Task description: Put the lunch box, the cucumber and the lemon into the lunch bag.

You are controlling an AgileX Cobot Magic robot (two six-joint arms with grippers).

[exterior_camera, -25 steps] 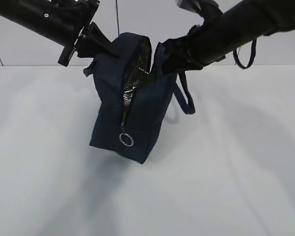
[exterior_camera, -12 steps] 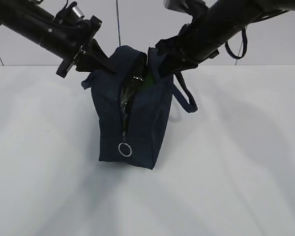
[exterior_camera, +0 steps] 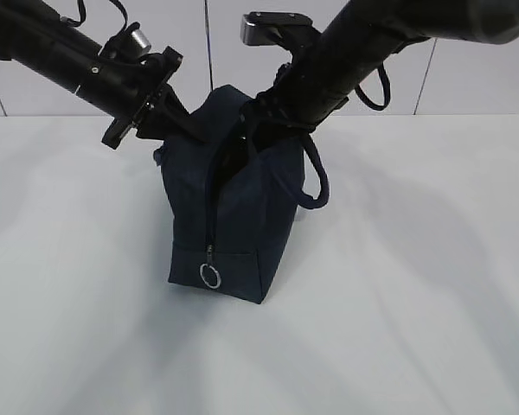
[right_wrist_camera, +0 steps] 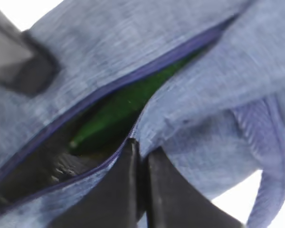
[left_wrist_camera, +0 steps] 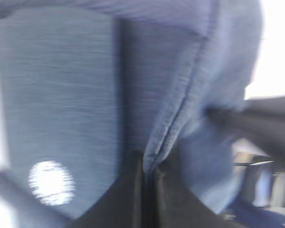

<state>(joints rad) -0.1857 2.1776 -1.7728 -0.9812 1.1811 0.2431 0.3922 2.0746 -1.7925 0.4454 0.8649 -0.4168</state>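
The navy lunch bag stands upright on the white table, its top slit narrow, silver ring pull low on the near end. My left gripper is shut on the bag's left top edge; the left wrist view shows the pinched fabric and the white logo. My right gripper is shut on the right edge of the opening. The cucumber lies inside the bag, seen through the slit in the right wrist view. The lunch box and the lemon are hidden.
A loop handle hangs off the bag's right side. The white table surrounds the bag, with a white wall behind. Both arms meet above the bag's top.
The two grippers have drawn the bag's edges together, so the opening has narrowed to a slit. The bag has come down from a tilt and stands flat.
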